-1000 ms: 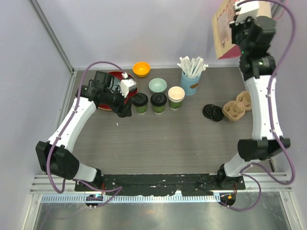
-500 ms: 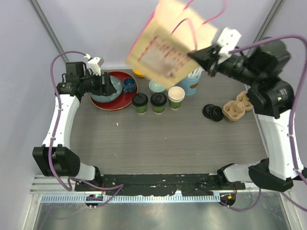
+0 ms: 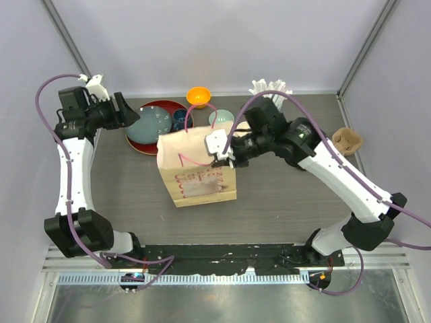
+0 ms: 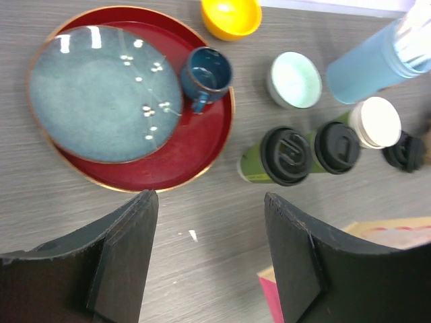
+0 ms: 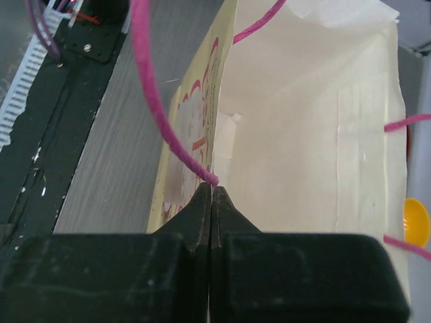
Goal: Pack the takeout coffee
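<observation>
Takeout coffee cups [image 4: 286, 156] haven't been packed yet. Both black-lidded ones stand upright side by side on the table, just right of the red tray [image 4: 202, 145], with a third cup [image 4: 375, 121] right next to them. From the top camera you can't see them at all, because the paper bag [image 3: 199, 168] sits in front. The right gripper [image 5: 212, 202] is clenched on the bag's rim right where the pink handle [image 5: 158, 114] comes out, and the wrist view shows the mouth gaping open with nothing visible inside. The left gripper [image 4: 207, 202] is spread wide and empty, hovering high over the tray and cups. So I'd call this the "lowering the bag into place" step. The next move probably needs the right arm to set the bag down on the table and let go of it. Versus half a second back, the bag was swinging in the air over the back of the table and now it's in front, still held just above the table. A second ago the left arm was low beside the cups, and it has since pulled back to the far-left corner.
</observation>
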Controlling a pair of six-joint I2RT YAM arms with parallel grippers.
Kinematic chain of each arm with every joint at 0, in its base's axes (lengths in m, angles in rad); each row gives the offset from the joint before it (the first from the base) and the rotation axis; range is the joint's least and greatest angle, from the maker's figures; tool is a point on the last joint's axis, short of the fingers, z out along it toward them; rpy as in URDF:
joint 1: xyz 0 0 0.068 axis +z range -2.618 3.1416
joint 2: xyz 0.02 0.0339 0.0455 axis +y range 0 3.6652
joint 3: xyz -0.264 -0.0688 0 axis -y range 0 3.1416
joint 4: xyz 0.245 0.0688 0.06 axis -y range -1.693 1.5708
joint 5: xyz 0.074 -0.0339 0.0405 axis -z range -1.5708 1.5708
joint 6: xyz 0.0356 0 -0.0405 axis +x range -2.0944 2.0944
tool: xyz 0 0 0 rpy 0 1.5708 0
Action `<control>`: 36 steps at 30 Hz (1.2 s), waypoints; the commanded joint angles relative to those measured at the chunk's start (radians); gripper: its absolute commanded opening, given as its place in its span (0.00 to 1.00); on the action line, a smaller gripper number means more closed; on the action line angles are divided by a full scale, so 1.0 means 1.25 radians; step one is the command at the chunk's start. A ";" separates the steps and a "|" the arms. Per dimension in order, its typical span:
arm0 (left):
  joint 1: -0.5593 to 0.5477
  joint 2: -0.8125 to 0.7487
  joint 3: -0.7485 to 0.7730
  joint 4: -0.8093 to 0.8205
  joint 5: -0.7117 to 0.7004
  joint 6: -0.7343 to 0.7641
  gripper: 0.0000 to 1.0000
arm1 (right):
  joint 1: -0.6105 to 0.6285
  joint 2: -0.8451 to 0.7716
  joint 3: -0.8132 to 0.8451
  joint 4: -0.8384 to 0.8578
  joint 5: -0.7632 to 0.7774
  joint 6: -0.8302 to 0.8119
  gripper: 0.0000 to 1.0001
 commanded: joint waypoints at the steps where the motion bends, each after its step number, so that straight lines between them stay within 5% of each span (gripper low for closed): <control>1: 0.007 0.004 0.028 0.000 0.180 -0.050 0.68 | 0.027 -0.014 -0.097 0.047 -0.088 -0.155 0.01; 8: 0.007 -0.046 0.030 -0.060 0.187 0.038 0.67 | 0.033 0.067 -0.181 0.102 -0.118 -0.198 0.01; 15: 0.004 -0.048 0.025 -0.084 0.175 0.063 0.67 | 0.034 0.100 -0.180 0.013 -0.086 -0.260 0.02; 18: 0.005 -0.045 0.025 -0.085 0.182 0.064 0.67 | 0.034 0.086 -0.183 0.017 -0.064 -0.238 0.44; 20: -0.001 -0.042 0.027 -0.089 0.181 0.068 0.67 | 0.034 0.068 -0.173 0.041 -0.049 -0.170 0.70; 22: -0.009 -0.040 0.027 -0.099 0.181 0.078 0.67 | 0.034 0.028 -0.172 0.102 -0.041 -0.091 0.83; 27: -0.024 -0.039 0.023 -0.111 0.178 0.093 0.67 | 0.034 -0.085 -0.170 0.283 -0.016 0.139 0.89; 30: -0.025 -0.034 0.027 -0.126 0.178 0.095 0.67 | 0.018 -0.136 -0.148 0.344 0.100 0.334 0.90; 33: -0.025 -0.029 0.043 -0.159 0.187 0.123 0.67 | -0.081 -0.160 -0.154 0.377 0.294 0.515 0.92; 36: -0.025 -0.021 0.046 -0.175 0.193 0.132 0.67 | -0.294 -0.180 -0.215 0.376 0.477 0.663 0.93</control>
